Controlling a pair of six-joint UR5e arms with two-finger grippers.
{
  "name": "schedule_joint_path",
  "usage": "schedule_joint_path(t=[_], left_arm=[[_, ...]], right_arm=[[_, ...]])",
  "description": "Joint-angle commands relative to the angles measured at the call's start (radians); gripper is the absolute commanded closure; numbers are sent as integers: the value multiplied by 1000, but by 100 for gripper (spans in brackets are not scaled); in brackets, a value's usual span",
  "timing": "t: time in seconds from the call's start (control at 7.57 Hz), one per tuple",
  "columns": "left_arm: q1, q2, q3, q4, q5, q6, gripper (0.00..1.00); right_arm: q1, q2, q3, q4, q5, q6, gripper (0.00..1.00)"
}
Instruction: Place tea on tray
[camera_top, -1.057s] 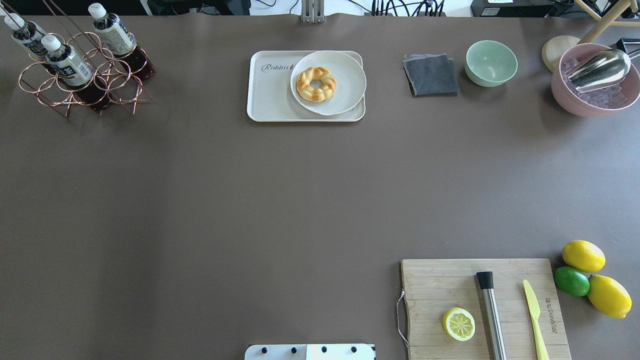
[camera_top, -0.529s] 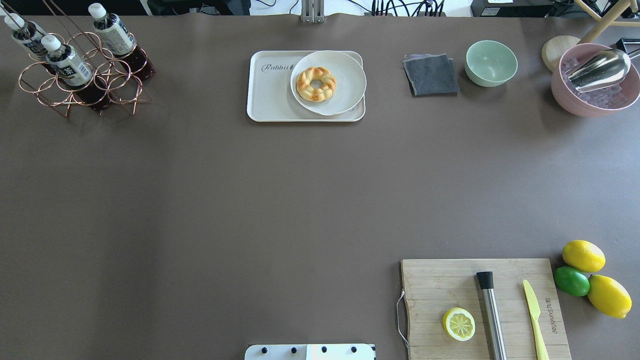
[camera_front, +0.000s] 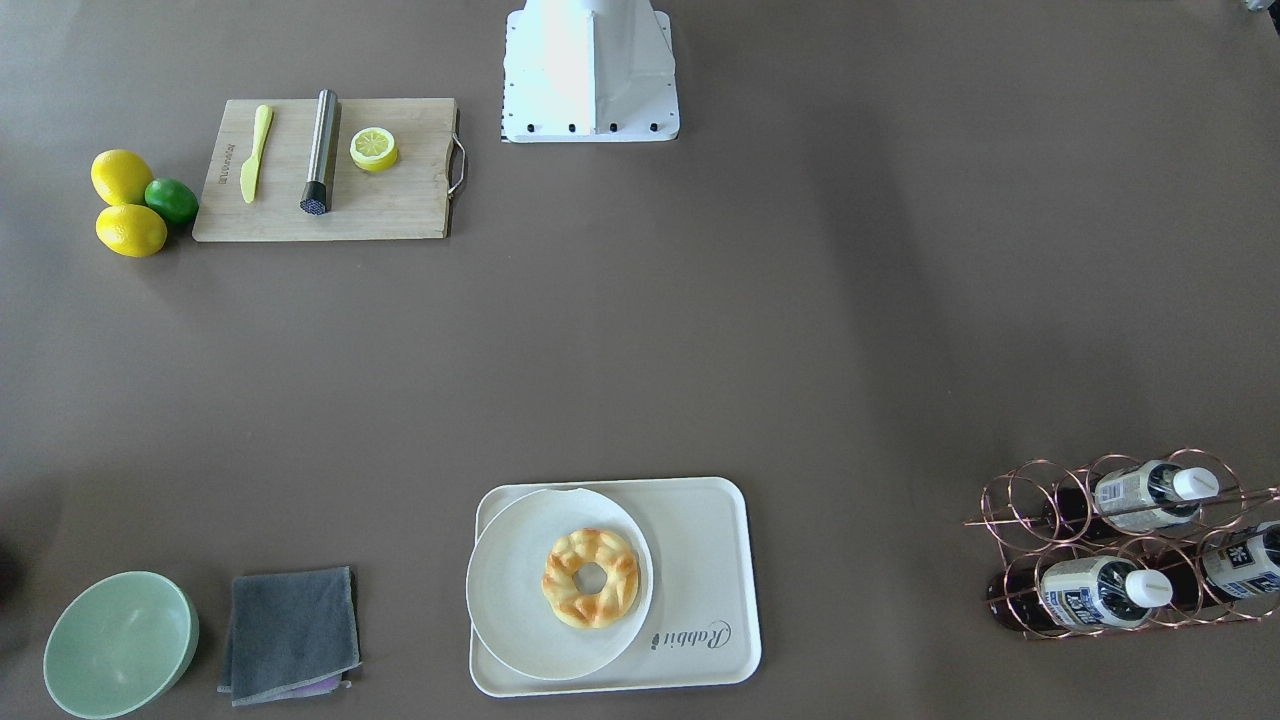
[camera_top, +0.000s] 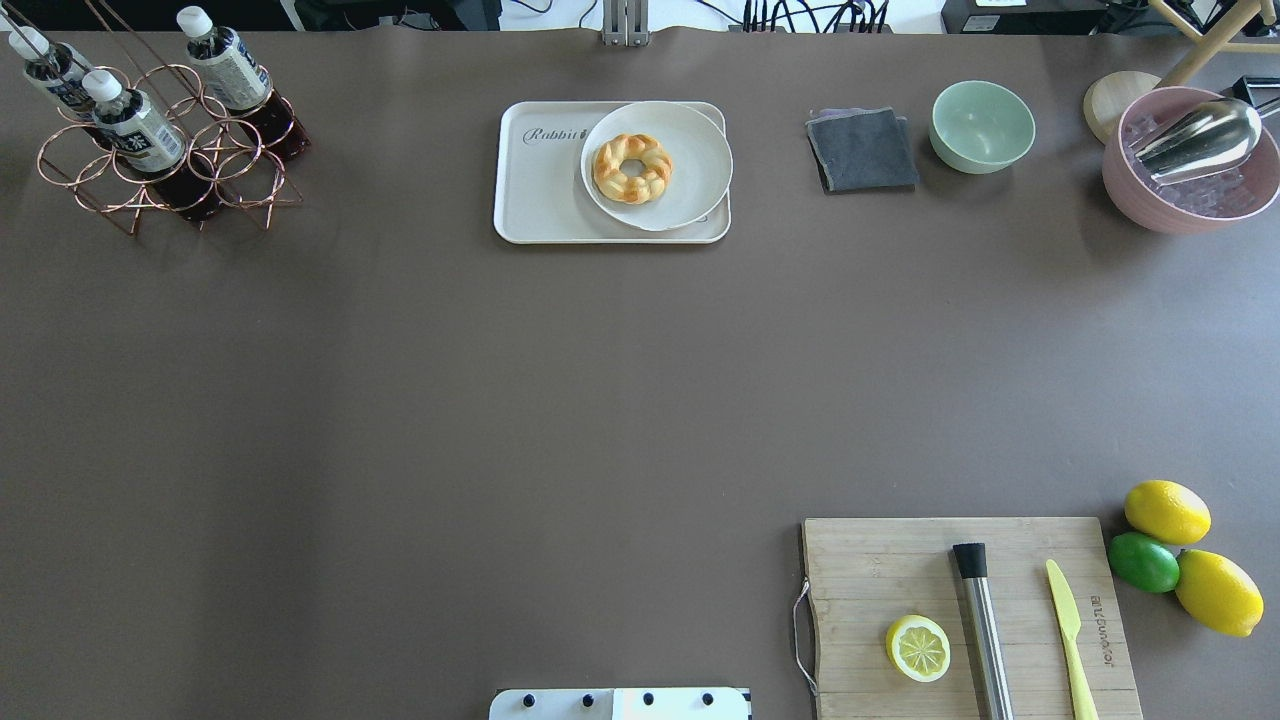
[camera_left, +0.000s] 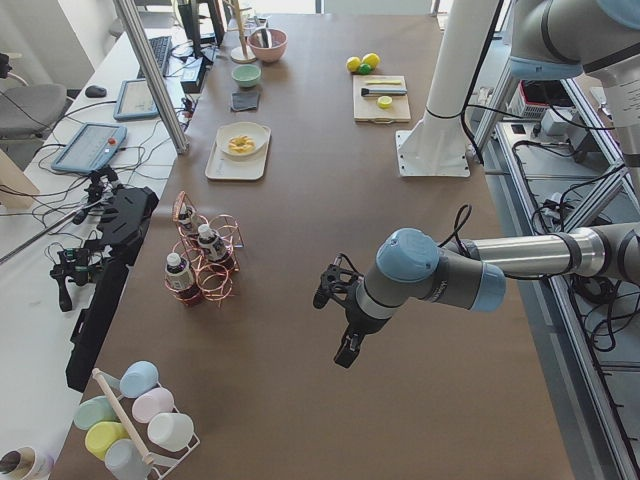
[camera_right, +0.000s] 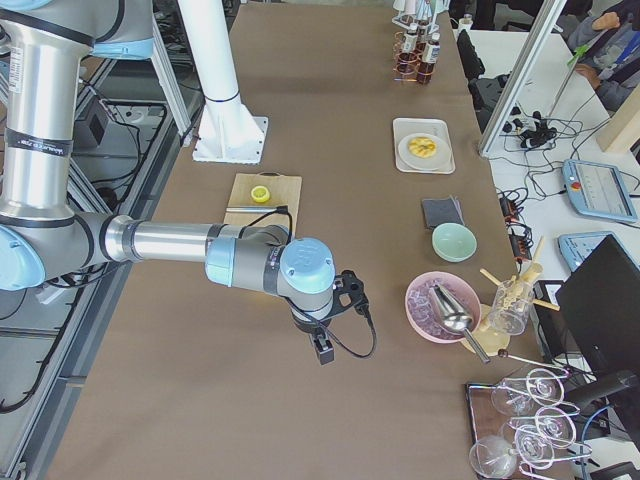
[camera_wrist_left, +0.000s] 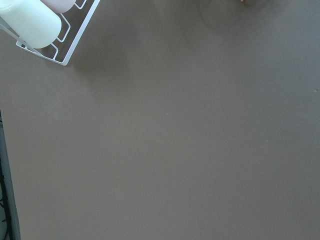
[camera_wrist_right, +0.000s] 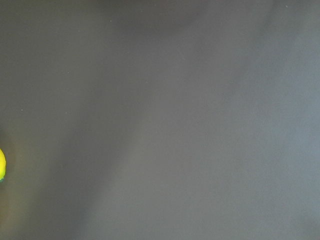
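Note:
Three tea bottles (camera_top: 135, 125) with white caps lie tilted in a copper wire rack (camera_top: 90, 190) at the table's far left corner; they also show in the front view (camera_front: 1095, 592). The cream tray (camera_top: 545, 190) marked "Rabbit" sits at the far middle and carries a round white plate (camera_top: 690, 190) with a doughnut (camera_top: 632, 168). My left gripper (camera_left: 345, 352) hangs above bare table beyond the left end, shown only in the left side view. My right gripper (camera_right: 322, 350) hangs beyond the right end, shown only in the right side view. Both are open.
A wooden cutting board (camera_top: 870, 580) with a half lemon, a metal rod and a yellow knife lies near right, beside lemons and a lime (camera_top: 1143, 562). A grey cloth (camera_top: 862, 150), a green bowl (camera_top: 982, 125) and a pink ice bowl (camera_top: 1150, 200) stand far right. A cup rack (camera_left: 135, 420) stands beyond the left end.

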Motion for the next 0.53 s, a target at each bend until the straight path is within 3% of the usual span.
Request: schedule_joint_path(t=[0.0, 0.4], left_arm=[[11, -28, -3, 83, 0, 1, 3], [58, -98, -38, 305, 2, 7, 3]], right_arm=[[2, -2, -33, 8, 2, -4, 0], [2, -5, -41, 8, 1, 2, 0]])
